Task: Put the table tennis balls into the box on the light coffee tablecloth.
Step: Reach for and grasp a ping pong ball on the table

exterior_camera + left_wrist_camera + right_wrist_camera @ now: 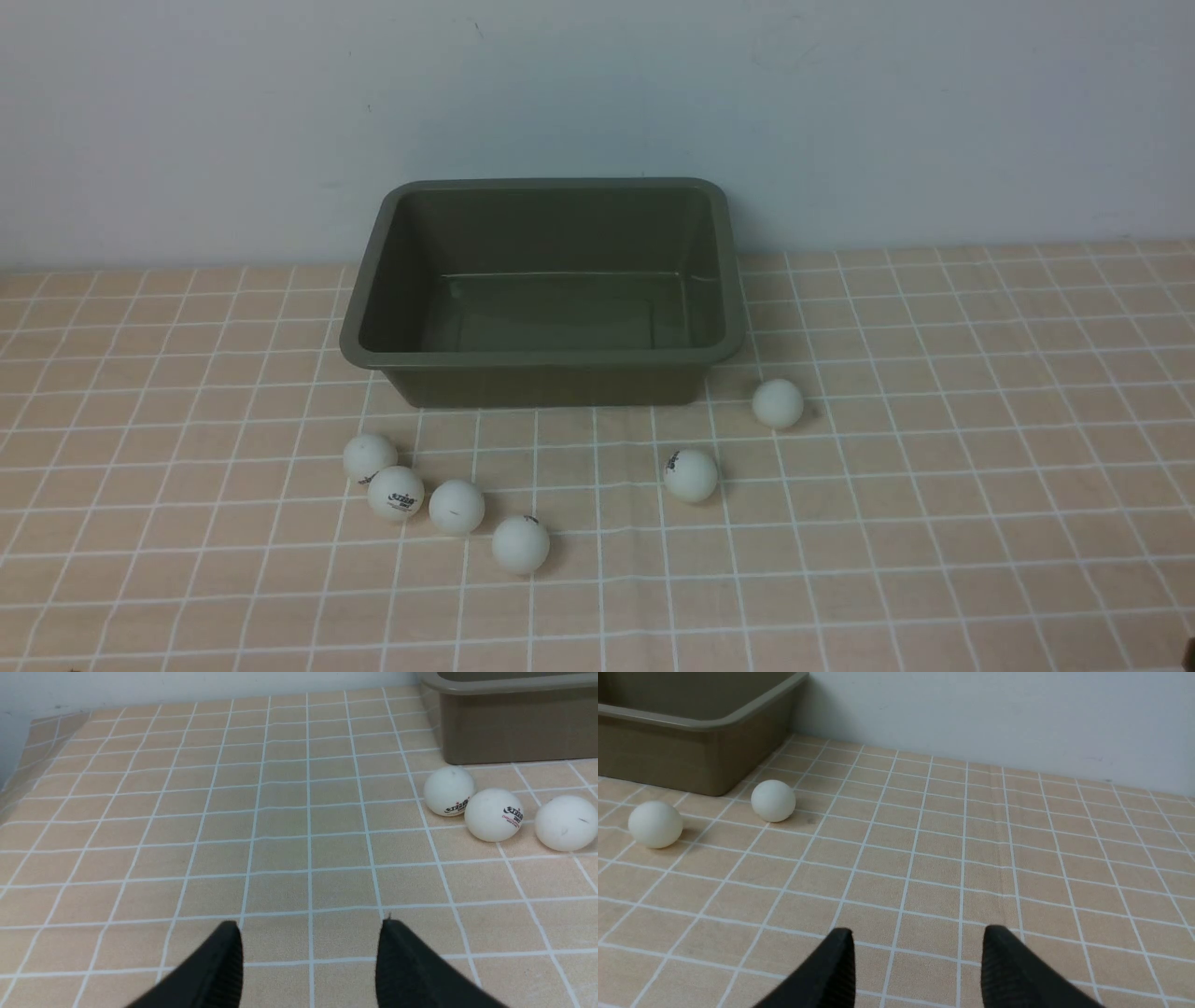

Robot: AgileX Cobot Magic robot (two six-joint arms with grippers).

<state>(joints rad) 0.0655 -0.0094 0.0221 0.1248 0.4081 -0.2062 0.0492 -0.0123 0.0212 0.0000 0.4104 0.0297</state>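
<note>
Six balls were seen on the tablecloth in front of the box (olive-green), which was set by the cloth's far edge: four off its left corner, two off its right. The left gripper and right gripper were held parted, nothing grasped.

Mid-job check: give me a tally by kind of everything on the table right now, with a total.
Balls: 6, white, all outside the tub
Box: 1, olive green, empty
Cloth: 1, tan with white grid
Total: 8
</note>
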